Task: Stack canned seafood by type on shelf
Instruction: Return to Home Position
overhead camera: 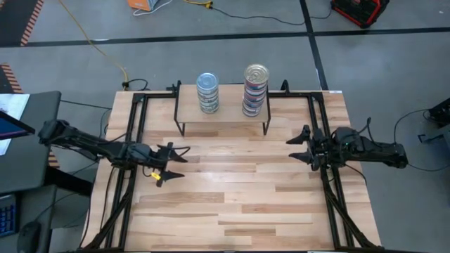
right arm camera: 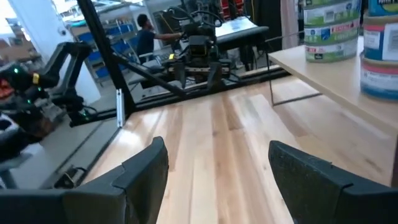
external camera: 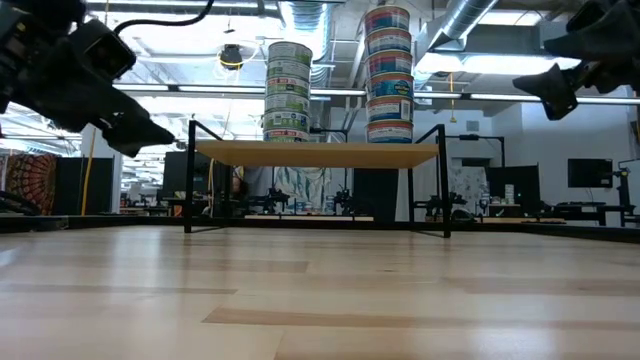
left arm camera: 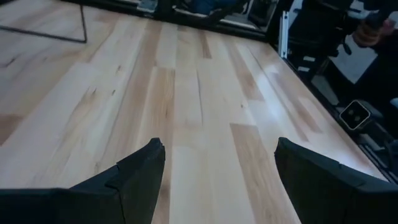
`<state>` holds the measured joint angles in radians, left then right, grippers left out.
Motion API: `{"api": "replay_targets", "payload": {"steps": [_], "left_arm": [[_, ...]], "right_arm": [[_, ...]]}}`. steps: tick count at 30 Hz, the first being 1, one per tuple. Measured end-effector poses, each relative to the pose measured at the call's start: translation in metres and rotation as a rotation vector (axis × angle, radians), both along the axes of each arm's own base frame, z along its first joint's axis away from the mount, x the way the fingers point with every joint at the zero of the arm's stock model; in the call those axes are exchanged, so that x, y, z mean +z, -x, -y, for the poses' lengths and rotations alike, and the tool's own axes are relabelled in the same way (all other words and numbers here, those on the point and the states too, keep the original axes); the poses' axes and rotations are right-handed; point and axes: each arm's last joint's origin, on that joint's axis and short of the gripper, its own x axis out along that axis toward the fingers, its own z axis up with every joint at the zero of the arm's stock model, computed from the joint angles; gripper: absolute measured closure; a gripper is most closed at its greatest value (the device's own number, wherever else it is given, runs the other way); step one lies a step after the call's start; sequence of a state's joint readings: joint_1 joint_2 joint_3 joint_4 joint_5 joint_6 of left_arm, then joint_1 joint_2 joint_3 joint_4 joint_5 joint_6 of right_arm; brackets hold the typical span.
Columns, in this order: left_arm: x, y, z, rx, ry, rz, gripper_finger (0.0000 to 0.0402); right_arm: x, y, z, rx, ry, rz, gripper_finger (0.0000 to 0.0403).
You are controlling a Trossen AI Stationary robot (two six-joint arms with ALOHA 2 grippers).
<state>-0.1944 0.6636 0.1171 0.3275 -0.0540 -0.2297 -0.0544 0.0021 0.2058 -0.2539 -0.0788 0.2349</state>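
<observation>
Wide wooden table (overhead camera: 232,204), bare planks across the whole middle and near side. Black frame rails (overhead camera: 133,133) down the left and right edges, narrowing the free lane a little on each side. Plenty of open board between the two arms and in front of the shelf.

Small wooden shelf (overhead camera: 228,112) on thin black legs, at the far edge of the table, roughly centred. Clear gap under it, seen through in the low view.

On the shelf, two upright columns of tins, apart from each other. Left stack of tins (overhead camera: 207,93), bluish on top, green-and-white labels in the low view, shorter of the two. Right stack of tins (overhead camera: 255,90), silvery gold on top, blue and red labels, taller, close to the shelf's right end. Print on every label too small to read; no brand made out.

Left claw (overhead camera: 184,162) over the left part of the table, well short of the shelf, fingers spread wide, nothing between them. Right claw (overhead camera: 290,150) over the right part, level with the shelf's right legs, likewise spread and empty.
</observation>
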Motion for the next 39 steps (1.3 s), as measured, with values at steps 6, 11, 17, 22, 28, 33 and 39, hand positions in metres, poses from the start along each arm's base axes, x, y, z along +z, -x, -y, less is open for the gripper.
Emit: {"api": "replay_targets", "payload": {"steps": [6,11,17,22,28,33,39], "left_arm": [[-0.003,0.016,-0.003,0.007,0.026,0.036,0.0109],[-0.002,0.027,-0.006,0.034,0.024,0.064,0.0109],[0.005,0.039,-0.009,0.055,0.017,0.136,0.0109],[0.007,0.045,-0.01,0.04,-0.02,0.222,0.0109],[0.001,0.046,-0.011,0.058,-0.079,0.253,0.0109],[-0.001,0.046,-0.011,0.041,-0.116,0.248,0.0109],[-0.001,0.046,-0.011,0.038,-0.154,0.247,0.0109]], "right_arm": [[0.001,0.0,0.0,0.003,0.068,0.011,0.0101],[0.001,0.0,0.0,0.0,0.019,0.009,0.0101],[0.001,0.0,0.0,0.001,0.025,0.008,0.0101],[-0.001,0.0,0.0,0.001,0.025,-0.005,0.0101],[-0.001,0.0,0.0,0.001,0.025,-0.009,0.0101],[-0.001,0.0,0.0,0.001,0.033,-0.008,0.0101],[-0.001,0.0,0.0,0.014,0.313,-0.001,0.0101]]}}
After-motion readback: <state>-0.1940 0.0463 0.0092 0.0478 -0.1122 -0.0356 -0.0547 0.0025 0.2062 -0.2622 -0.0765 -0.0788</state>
